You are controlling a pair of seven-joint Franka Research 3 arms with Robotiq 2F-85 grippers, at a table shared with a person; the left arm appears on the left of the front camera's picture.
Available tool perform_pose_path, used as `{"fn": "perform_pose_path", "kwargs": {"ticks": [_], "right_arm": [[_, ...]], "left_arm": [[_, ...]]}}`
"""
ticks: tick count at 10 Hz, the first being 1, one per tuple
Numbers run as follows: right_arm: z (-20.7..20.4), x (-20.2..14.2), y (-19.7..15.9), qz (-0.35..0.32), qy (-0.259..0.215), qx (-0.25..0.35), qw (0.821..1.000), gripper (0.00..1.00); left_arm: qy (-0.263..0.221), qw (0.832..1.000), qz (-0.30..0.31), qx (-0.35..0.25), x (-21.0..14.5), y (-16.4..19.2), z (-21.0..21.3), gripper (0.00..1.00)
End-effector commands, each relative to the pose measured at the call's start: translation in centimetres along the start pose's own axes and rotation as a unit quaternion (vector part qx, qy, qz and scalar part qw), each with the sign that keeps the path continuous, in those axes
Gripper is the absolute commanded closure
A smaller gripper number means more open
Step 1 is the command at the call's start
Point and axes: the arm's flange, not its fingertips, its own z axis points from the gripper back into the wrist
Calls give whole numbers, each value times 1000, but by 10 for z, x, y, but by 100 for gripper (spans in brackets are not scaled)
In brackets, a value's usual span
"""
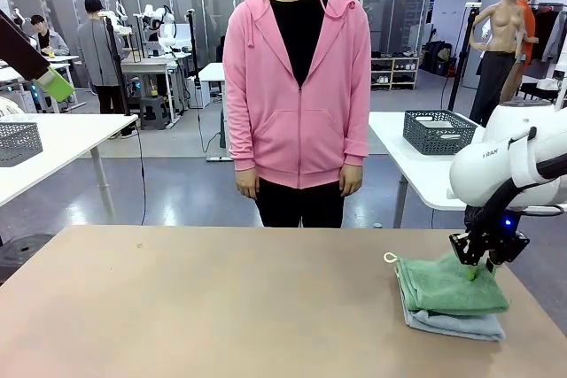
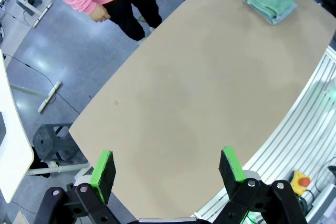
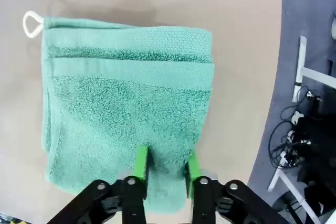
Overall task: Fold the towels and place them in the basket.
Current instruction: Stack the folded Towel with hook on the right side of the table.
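Observation:
Two folded towels lie stacked at the right end of the brown table (image 1: 221, 307): the green towel (image 1: 443, 285) (image 3: 126, 93) on top of the light blue-grey towel (image 1: 456, 326) (image 2: 282, 16). A white loop (image 1: 390, 258) (image 3: 31, 23) sticks out at the green one's far left corner. My right gripper (image 1: 477, 270) (image 3: 166, 163) points down onto the green towel's right edge, its jaws close together with a ridge of the cloth pinched between them. My left gripper (image 2: 168, 171) hangs open high over the table's left end, holding nothing. The basket is not on the brown table.
A person in a pink hoodie (image 1: 299, 86) stands at the far edge, hands at their sides. White tables behind hold dark mesh bins (image 1: 440, 130) (image 1: 18, 142). The tabletop left of the towel stack is bare.

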Motion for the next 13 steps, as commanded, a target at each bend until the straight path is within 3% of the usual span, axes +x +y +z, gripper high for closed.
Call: {"fn": "perform_pose_path", "kwargs": {"ticks": [1,3,4,5,13], "right_arm": [[8,0,5,-18,7,-16,1000,0],[9,-1,7,-21,9,-16,1000,0],[9,1,7,-23,16,-20,999,12],[11,1,8,-21,18,-30,999,6],[5,-2,4,-9,11,-7,1000,6]], "left_arm": [[-1,1000,1,-2,0,-1,0,0],[-1,1000,1,-2,0,-1,0,0],[-1,1000,1,-2,0,-1,0,0],[-1,1000,1,-2,0,-1,0,0],[-1,1000,1,-2,0,-1,0,0]]}}
